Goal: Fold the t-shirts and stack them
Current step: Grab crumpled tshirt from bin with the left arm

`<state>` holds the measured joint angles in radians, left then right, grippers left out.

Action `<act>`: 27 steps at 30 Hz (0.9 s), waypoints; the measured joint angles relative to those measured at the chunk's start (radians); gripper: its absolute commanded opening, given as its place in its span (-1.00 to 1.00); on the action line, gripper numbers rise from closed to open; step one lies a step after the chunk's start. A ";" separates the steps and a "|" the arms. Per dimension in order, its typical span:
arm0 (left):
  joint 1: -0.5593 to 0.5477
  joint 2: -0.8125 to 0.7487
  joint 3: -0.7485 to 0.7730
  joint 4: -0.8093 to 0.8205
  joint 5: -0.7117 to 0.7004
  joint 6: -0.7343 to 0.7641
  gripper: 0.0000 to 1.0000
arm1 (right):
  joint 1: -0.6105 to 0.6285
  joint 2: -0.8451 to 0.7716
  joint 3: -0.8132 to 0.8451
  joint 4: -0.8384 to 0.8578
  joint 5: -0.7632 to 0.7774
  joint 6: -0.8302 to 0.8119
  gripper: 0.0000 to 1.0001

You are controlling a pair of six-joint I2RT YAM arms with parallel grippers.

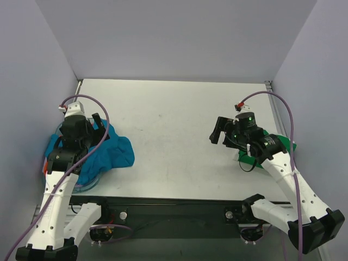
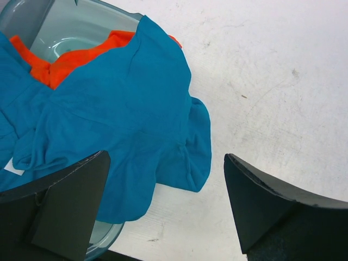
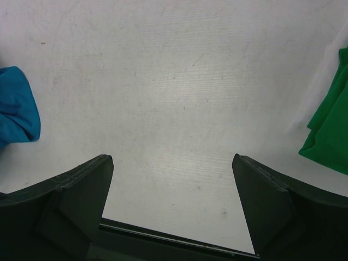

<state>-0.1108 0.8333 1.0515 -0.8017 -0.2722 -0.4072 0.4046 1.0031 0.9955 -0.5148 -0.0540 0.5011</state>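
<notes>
A crumpled blue t-shirt [image 1: 111, 153] hangs out of a clear bowl [image 1: 87, 185] at the left onto the table; it also covers about the left half of the left wrist view [image 2: 125, 114]. An orange t-shirt [image 2: 70, 60] lies under it inside the bowl [image 2: 70, 27]. A green t-shirt [image 1: 283, 145] lies at the right, mostly hidden under the right arm; its edge shows in the right wrist view [image 3: 329, 125]. My left gripper [image 1: 98, 126] is open and empty above the blue shirt. My right gripper [image 1: 219, 132] is open and empty above bare table, left of the green shirt.
The white table [image 1: 174, 114] is walled at the back and both sides. Its near edge [image 3: 174, 239] shows as a dark strip just below my right gripper. A tip of the blue shirt [image 3: 16, 109] shows at the left in the right wrist view.
</notes>
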 measured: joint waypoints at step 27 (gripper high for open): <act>0.142 0.217 -0.175 0.020 -0.041 -0.083 0.94 | 0.000 0.158 0.041 -0.008 -0.003 -0.031 0.95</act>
<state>0.0315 1.0500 0.8764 -0.7815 -0.3134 -0.4904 0.4046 1.1606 1.0367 -0.5224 -0.0574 0.4698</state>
